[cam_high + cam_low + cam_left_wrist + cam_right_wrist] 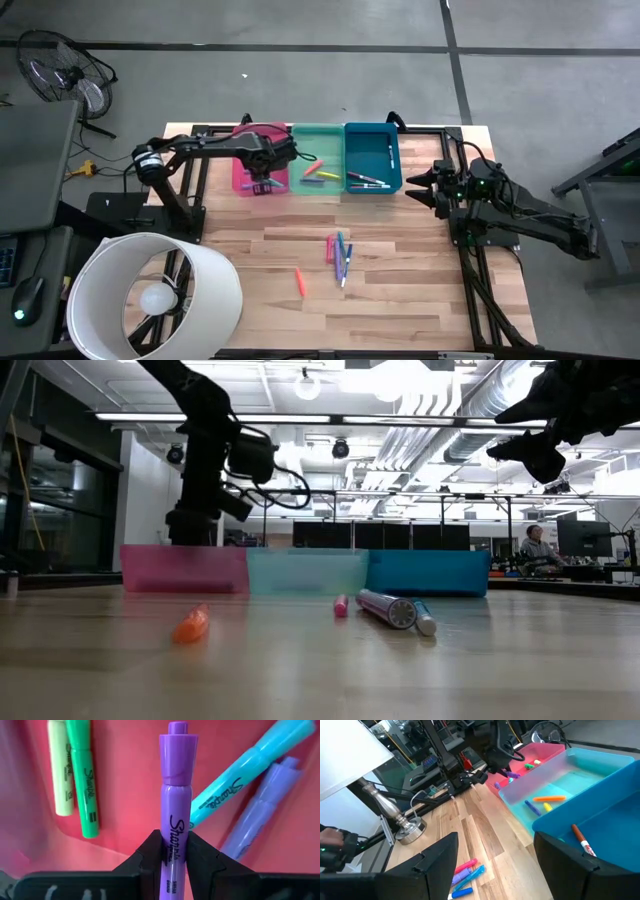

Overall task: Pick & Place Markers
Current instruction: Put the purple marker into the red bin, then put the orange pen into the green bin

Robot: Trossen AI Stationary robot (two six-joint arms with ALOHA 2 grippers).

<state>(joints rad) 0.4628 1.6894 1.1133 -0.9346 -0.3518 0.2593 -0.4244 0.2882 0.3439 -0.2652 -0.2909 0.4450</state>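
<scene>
Jaws of my left gripper (174, 851) clamp a purple marker (175, 795) over the pink bin (243, 172); green, pale, blue and lilac markers lie below. Right gripper (418, 186) waits with jaws apart beside the blue bin (372, 186). Loose markers (340, 256) lie mid-bench (400, 290).

Overhead view straight down, low view level across table; both share the pink bin (248, 172), wrist views closer

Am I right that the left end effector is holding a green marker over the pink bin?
Not quite: the marker clamped in the left end effector is purple, not green, as the left wrist view shows. The rest stands; it is over the pink bin, where a green marker already lies.
</scene>
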